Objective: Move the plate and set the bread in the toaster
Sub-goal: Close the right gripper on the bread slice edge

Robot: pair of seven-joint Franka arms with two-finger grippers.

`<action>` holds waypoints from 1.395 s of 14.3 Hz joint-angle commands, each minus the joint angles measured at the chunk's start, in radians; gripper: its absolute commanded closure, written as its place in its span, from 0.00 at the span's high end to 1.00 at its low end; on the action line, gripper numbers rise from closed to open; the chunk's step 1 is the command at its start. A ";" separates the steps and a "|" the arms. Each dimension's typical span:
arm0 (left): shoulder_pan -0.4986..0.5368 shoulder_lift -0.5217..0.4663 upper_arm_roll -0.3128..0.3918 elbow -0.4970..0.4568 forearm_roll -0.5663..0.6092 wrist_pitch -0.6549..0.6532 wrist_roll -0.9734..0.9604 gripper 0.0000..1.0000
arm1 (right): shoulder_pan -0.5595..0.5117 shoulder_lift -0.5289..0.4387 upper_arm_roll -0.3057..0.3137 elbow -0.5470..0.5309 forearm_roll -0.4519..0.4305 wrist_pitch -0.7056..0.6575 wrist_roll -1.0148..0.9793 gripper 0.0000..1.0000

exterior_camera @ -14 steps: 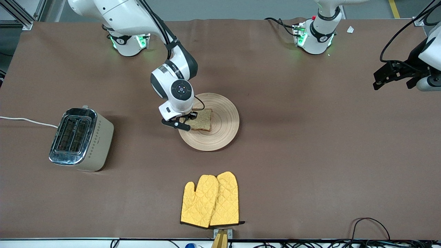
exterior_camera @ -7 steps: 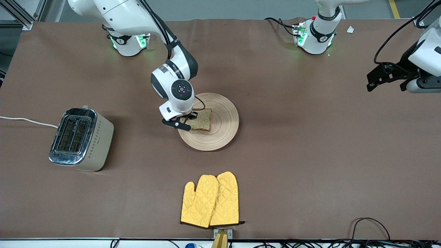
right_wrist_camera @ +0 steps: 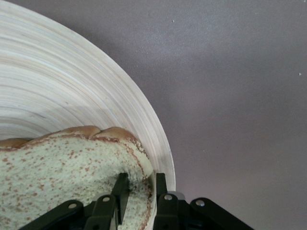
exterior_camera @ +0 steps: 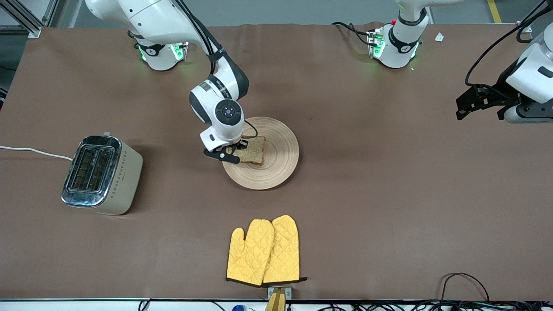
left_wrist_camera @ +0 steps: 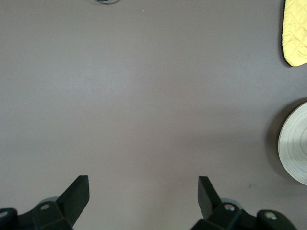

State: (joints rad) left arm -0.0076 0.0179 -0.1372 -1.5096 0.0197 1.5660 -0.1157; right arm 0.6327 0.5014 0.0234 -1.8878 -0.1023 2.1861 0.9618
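Now the right tool (exterior_camera: pixel 227 154) sits at the plate (exterior_camera: pixel 276 172) edge nearest the toaster (exterior_camera: pixel 102 175), its fingers (right_wrist_camera: pixel 121 189) nearly together, 1 over the bread (exterior_camera: pixel 253 151) and 1 by the plate's rim; whether they pinch bread or rim I cannot tell. The slice lies on the plate, mid-tabletop. Judging by this, the grasp is in hand; next comes a firm hold, then a lift toward the toaster's 2 slots. The left tool (exterior_camera: pixel 481 103) waits, fingers apart, over bare tabletop (exterior_camera: pixel 389 207).
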 commanded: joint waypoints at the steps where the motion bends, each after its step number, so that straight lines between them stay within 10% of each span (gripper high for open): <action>1: 0.001 -0.006 -0.001 -0.006 0.000 0.009 -0.004 1.00 | 0.009 0.009 -0.005 0.004 -0.024 -0.005 0.026 0.20; 5: 0.005 -0.004 -0.001 -0.008 0.002 0.016 -0.002 1.00 | 0.009 0.009 -0.005 0.004 -0.024 -0.003 0.026 0.06; 20: 0.011 0.004 0.001 -0.006 0.002 0.023 -0.004 1.00 | 0.010 0.028 0.001 0.134 -0.008 -0.122 0.058 0.00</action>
State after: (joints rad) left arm 0.0000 0.0271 -0.1362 -1.5099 0.0197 1.5786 -0.1165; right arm 0.6328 0.5140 0.0258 -1.8156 -0.1022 2.1290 0.9960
